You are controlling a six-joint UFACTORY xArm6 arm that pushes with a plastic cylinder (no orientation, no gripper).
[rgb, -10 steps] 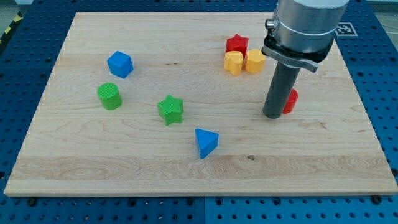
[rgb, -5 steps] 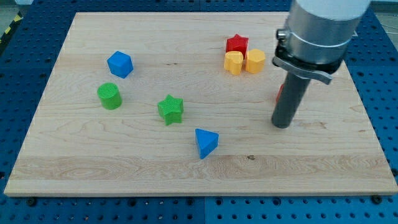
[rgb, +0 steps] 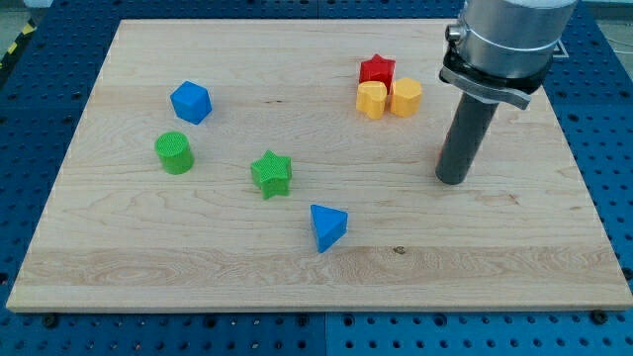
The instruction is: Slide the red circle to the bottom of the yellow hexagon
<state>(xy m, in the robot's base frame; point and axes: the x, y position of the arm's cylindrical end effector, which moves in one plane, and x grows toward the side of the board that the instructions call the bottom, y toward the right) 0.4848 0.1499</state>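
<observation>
On the pale wooden worktop (rgb: pixel 148 247), the red circle block (rgb: pixel 444 152) sits below and to the view's right of the yellow hexagon block (rgb: pixel 406 97), almost wholly hidden behind our rod. Our tip (rgb: pixel 452 181) rests just beside it on its right and lower side, so it lies toward the view's left of us. We have no fingers to open or close, only this tip.

On a wooden bench (rgb: pixel 148 247), the red circle (rgb: pixel 444 155) is almost wholly hidden behind the dark rod, only a thin red sliver showing at the rod's left edge, toward the view's right. My tip (rgb: pixel 452 181) rests just below and in front of it. The yellow hexagon (rgb: pixel 406 97) sits upright nearer the view's top, up and to the left of the red circle and apart from it, touching a second yellow block (rgb: pixel 372 100) on its left.
</observation>
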